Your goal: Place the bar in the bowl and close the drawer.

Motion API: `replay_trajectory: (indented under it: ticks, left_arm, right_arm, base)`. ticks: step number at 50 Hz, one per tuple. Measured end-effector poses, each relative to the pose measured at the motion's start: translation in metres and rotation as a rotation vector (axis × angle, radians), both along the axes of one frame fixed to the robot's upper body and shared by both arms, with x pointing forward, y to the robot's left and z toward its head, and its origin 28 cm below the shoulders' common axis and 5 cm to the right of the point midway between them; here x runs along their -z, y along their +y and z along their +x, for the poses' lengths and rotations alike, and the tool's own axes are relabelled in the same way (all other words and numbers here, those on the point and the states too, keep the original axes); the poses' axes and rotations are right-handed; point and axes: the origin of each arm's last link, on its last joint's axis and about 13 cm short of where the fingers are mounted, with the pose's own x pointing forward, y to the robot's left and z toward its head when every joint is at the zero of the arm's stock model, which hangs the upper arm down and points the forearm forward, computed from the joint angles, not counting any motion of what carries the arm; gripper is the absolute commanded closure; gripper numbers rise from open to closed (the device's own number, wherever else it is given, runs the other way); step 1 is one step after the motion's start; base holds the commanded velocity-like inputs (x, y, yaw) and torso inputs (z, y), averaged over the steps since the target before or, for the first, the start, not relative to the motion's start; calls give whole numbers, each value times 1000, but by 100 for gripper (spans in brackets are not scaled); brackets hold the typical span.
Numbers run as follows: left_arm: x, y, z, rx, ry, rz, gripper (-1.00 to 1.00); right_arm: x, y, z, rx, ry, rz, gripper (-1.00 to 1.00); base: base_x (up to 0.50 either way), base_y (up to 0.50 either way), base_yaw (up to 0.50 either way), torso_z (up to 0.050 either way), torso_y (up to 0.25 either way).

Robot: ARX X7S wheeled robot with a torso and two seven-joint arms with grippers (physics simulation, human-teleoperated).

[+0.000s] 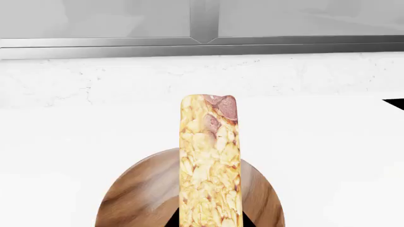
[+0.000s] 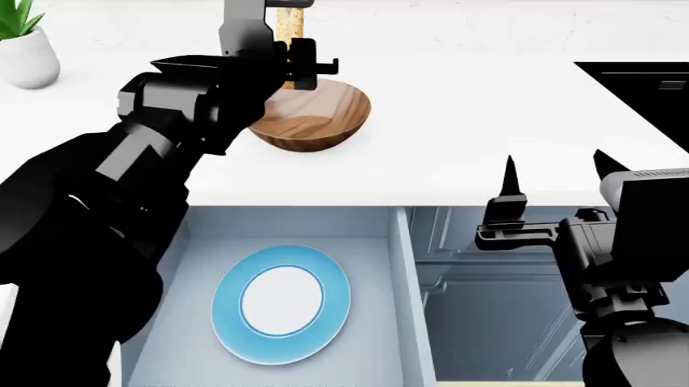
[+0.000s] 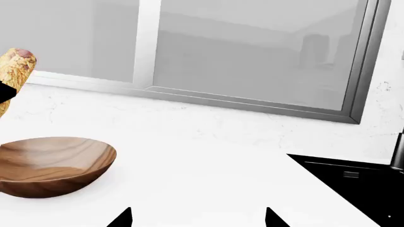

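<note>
Now we hold the bar (image 2: 286, 22) above the bowl (image 2: 312, 118) with our left gripper (image 2: 282, 50) closed on it.
Our right gripper (image 2: 554, 173) is spread wide, holding nothing, near the counter (image 2: 463, 121) edge; below, the drawer (image 2: 401, 266) stands open, a plate (image 2: 282, 302) inside.

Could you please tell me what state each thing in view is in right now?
bar: held by the left gripper, above the bowl.
bowl: upright on the counter, empty.
drawer: open.
plate: lying flat in the drawer.
right gripper: open, empty, over the counter edge.
potted plant: upright on the counter.
</note>
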Motion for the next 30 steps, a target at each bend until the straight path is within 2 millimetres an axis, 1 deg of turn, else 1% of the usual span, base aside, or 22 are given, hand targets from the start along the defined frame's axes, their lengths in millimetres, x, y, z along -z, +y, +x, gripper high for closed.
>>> replay_trajectory:
  ticks: [14, 25, 26, 30]
  left_arm:
    - [4, 2, 1, -2, 3, 24, 100]
    - [5, 3, 1, 0, 6, 26, 100]
    - [4, 3, 1, 0, 6, 26, -100]
    - [4, 3, 1, 0, 11, 24, -100]
  right_arm:
    - [1, 0, 1, 0, 2, 2, -100]
    - [2, 0, 1, 0, 5, 4, -100]
    - [2, 0, 1, 0, 6, 4, -100]
    - [3, 0, 1, 0, 7, 4, -100]
  base:
    - [0, 0, 0, 6, -247]
    - [-1, 0, 0, 1, -8]
    - [0, 0, 0, 0, 0]
    - [0, 0, 0, 0, 0]
